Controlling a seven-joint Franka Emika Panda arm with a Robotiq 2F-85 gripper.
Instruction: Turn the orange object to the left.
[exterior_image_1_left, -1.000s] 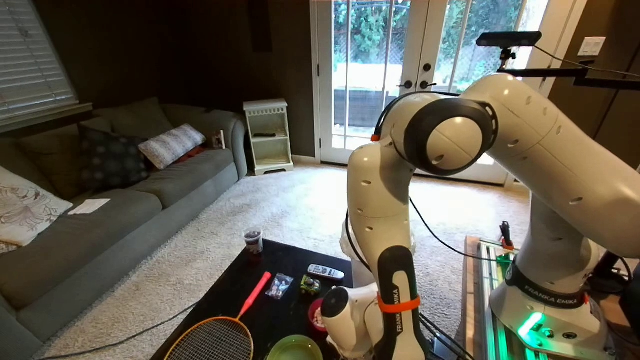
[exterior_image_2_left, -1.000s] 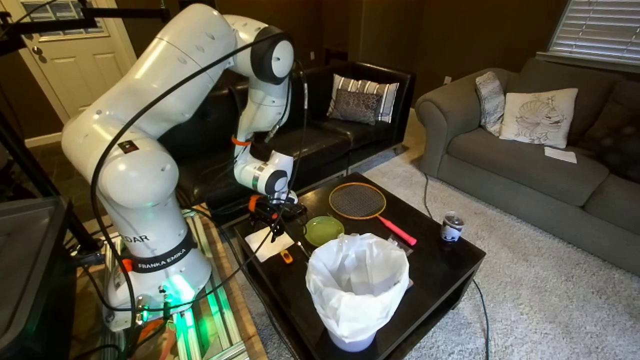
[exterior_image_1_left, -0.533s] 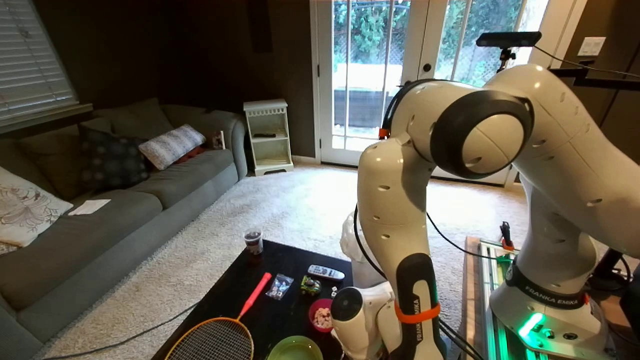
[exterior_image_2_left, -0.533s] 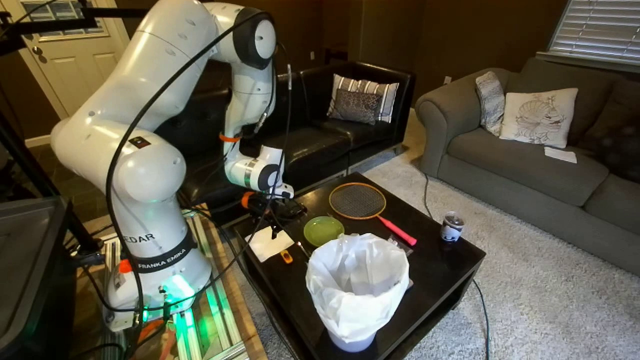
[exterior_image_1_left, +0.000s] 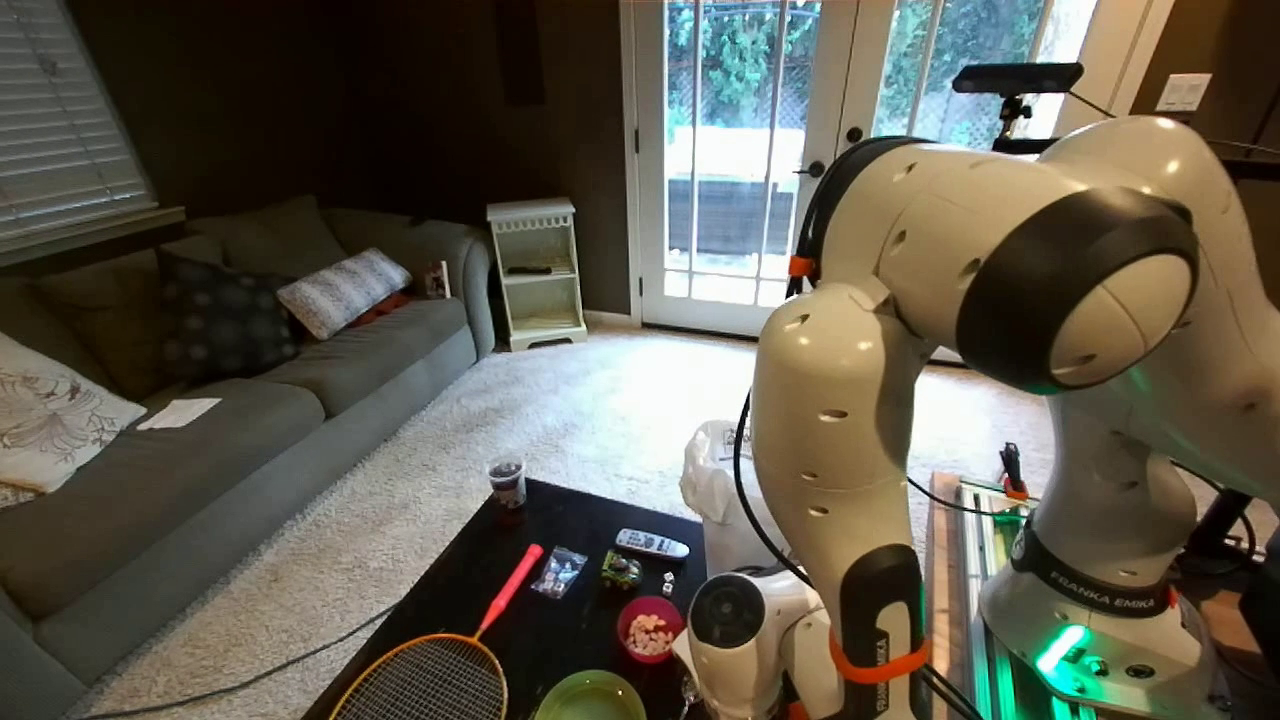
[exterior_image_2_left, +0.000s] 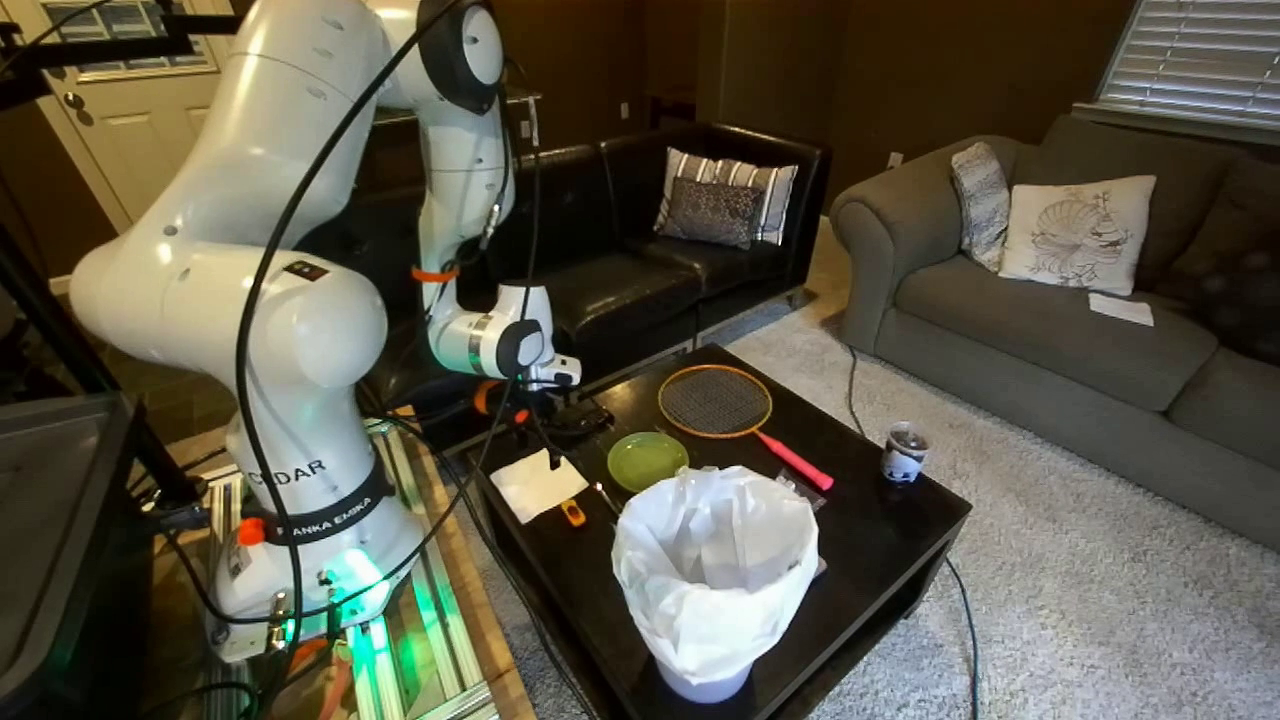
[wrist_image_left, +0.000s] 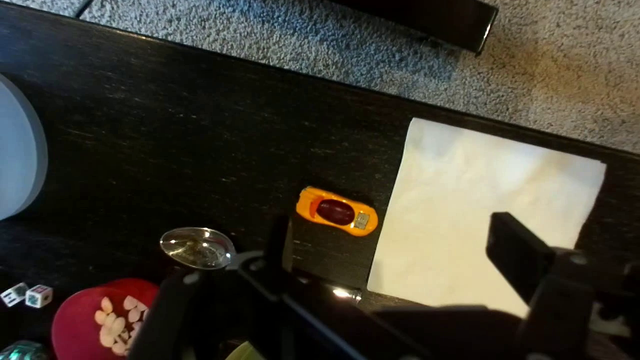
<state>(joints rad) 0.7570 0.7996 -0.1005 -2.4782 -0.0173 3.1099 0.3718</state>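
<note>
The orange object is a small orange toy car with a dark red oval centre (wrist_image_left: 337, 211). It lies flat on the dark table, just left of the white paper's edge in the wrist view, its long side running roughly left to right. It also shows small in an exterior view (exterior_image_2_left: 572, 513). My gripper (wrist_image_left: 392, 240) is open and empty, above the table. Its left finger is just below the car's left end in the picture; the right finger is over the paper. In an exterior view the gripper (exterior_image_2_left: 553, 440) is partly hidden by cables.
White paper (wrist_image_left: 480, 200) lies beside the car. A clear spoon (wrist_image_left: 197, 248) and a red bowl (wrist_image_left: 70, 320) of pale pieces are to the left. A green plate (exterior_image_2_left: 648, 461), white lined bucket (exterior_image_2_left: 715, 590) and racket (exterior_image_2_left: 715, 402) stand or lie on the table (exterior_image_2_left: 880, 540).
The arm has drawn back toward its base, carrying the wrist left and the gripper slightly up in an exterior view. The red bowl has come into full view from behind the arm. The toy car has not moved.
</note>
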